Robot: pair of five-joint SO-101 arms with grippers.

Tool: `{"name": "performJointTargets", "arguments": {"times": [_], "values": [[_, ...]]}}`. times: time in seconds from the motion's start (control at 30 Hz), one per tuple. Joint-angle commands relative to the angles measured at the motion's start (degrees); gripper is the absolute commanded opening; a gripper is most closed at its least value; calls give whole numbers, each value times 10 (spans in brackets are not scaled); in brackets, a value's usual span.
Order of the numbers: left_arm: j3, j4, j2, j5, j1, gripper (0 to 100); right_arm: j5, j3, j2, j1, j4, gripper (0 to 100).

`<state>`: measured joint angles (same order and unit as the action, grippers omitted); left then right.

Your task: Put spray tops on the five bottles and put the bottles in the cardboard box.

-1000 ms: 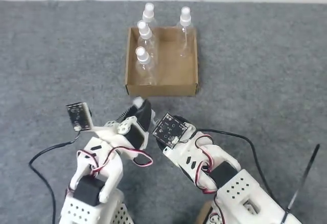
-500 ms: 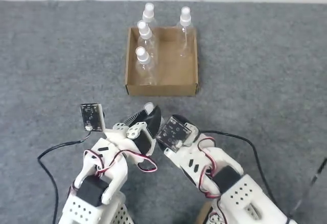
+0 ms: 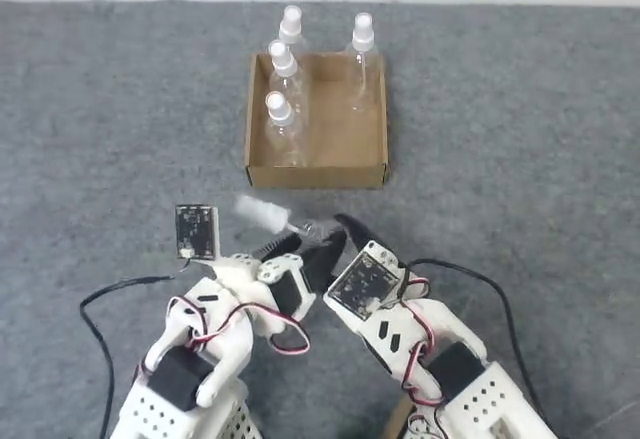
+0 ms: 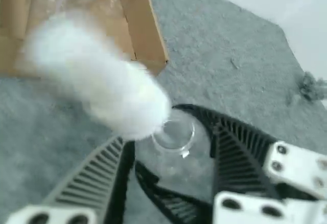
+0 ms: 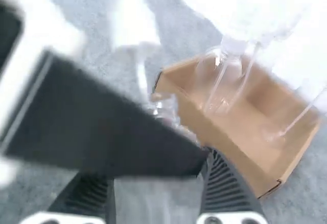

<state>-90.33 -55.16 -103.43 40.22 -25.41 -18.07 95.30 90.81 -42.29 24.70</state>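
A cardboard box [image 3: 316,174] at the table's far middle holds several clear bottles [image 3: 283,124] with white spray tops on. Near the arms, one more clear bottle [image 3: 316,228] shows an open mouth [image 4: 173,132] with no top on it. My right gripper [image 4: 156,140] has its black fingers on either side of this bottle and looks shut on it. A white spray top [image 3: 258,209] lies tilted and blurred just beside the mouth, with its thin tube pointing toward the bottle. My left gripper [image 3: 300,251] is close against the bottle on the near side.
Grey carpet covers the table. The box's near wall [image 4: 145,35] is a short way beyond the bottle. Black cables [image 3: 100,299] trail beside both arm bases at the near edge.
Both arms have moved a little. The white spray top, which sat at the gripper tips before, now lies tilted to the left of the bottle's mouth.
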Motion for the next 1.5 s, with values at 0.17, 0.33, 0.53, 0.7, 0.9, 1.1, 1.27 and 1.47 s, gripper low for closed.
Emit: {"name": "performJointTargets", "arguments": {"times": [0.17,0.33,0.53,0.7,0.9,1.1,1.27,1.47], "values": [[48,-15,-11,1,-8,235,-6,-4,21,11,-11,7],[73,-18,-11,28,-8,236,-6,-4,21,11,-12,7],[87,-17,-11,29,31,236,-6,-4,20,11,-12,7],[112,-25,-11,29,47,236,-7,-4,20,11,-13,7],[124,-22,-11,29,47,236,-7,-3,20,11,-13,7],[154,-25,-11,61,47,236,-7,-3,20,12,-15,7],[157,-20,-11,62,93,236,-7,-3,20,12,-15,7],[157,-14,-11,62,138,235,-6,-3,22,29,-16,7]]}}
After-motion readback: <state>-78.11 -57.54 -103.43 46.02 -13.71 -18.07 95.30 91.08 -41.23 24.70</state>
